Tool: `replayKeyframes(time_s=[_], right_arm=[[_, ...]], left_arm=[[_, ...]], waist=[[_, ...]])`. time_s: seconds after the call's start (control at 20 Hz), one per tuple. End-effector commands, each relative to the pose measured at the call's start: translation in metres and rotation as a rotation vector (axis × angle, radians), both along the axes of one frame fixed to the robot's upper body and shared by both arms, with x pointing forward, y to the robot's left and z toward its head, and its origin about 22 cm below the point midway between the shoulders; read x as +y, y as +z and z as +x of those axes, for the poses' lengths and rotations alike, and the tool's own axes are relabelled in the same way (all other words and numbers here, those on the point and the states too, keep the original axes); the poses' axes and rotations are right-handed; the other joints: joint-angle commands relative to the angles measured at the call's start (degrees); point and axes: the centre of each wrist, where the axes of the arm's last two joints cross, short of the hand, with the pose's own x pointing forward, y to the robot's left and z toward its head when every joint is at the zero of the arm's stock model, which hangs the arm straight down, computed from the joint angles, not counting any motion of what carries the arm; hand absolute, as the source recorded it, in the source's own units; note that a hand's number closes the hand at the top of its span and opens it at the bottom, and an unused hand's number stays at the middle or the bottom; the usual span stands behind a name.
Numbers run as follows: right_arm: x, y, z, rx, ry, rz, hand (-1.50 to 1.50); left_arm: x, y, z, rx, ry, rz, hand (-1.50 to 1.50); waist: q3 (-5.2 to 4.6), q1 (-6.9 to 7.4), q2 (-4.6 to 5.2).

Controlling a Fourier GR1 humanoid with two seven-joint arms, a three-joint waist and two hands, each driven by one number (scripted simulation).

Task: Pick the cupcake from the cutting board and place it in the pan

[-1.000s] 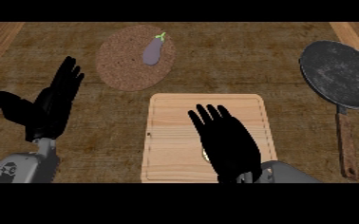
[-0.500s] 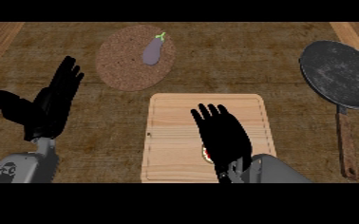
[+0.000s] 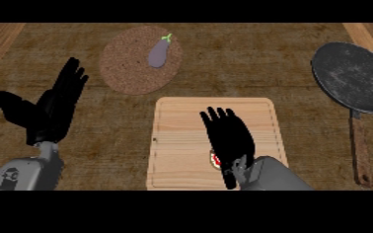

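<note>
Grasping is the step in hand: the right hand hovers flat, fingers straight and spread, over the cupcake peeking out beneath its palm on the cutting board, so it must next curl round the cupcake and carry it to the pan well off right.

Bare counter lies between the cutting board and the pan.

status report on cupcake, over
Right robot hand open over cupcake, mostly hidden, on cutting board. Left robot hand open, resting left. Nothing between board and pan.
</note>
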Motion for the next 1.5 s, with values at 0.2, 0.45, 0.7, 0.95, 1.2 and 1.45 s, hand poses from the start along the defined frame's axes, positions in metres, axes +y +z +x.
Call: replayKeyframes(time_s=[0.2, 0.45, 0.7, 0.95, 1.2, 1.45], right_arm=[[0.013, -0.027, 0.001, -0.008, 0.088, 0.031, 1.50], [0.012, -0.018, 0.001, -0.012, 0.098, 0.040, 1.50], [-0.005, -0.026, 0.002, -0.022, 0.091, 0.106, 1.50], [-0.010, -0.011, 0.006, -0.218, 0.089, 0.143, 1.50], [-0.065, 0.009, 0.080, -0.235, -0.487, 0.156, 1.50], [-0.068, 0.072, 0.125, -0.536, -0.646, 0.014, 1.50]], left_arm=[[0.011, 0.000, -0.008, 0.006, 0.008, 0.005, 0.00], [0.005, 0.009, -0.008, -0.017, 0.003, 0.007, 0.00], [-0.005, -0.001, -0.002, -0.015, 0.010, -0.008, 0.00], [-0.004, -0.007, -0.003, 0.005, -0.008, 0.009, 0.00], [0.003, -0.002, 0.003, -0.020, 0.000, 0.009, 0.00], [-0.005, 0.001, 0.004, -0.008, -0.011, 0.007, 0.00]], waist=[[0.01, 0.22, 0.01], [0.00, -0.02, -0.06], [0.00, -0.14, -0.04], [0.00, -0.13, -0.02], [-0.01, -0.07, 0.69], [-0.04, 1.45, 0.40]])
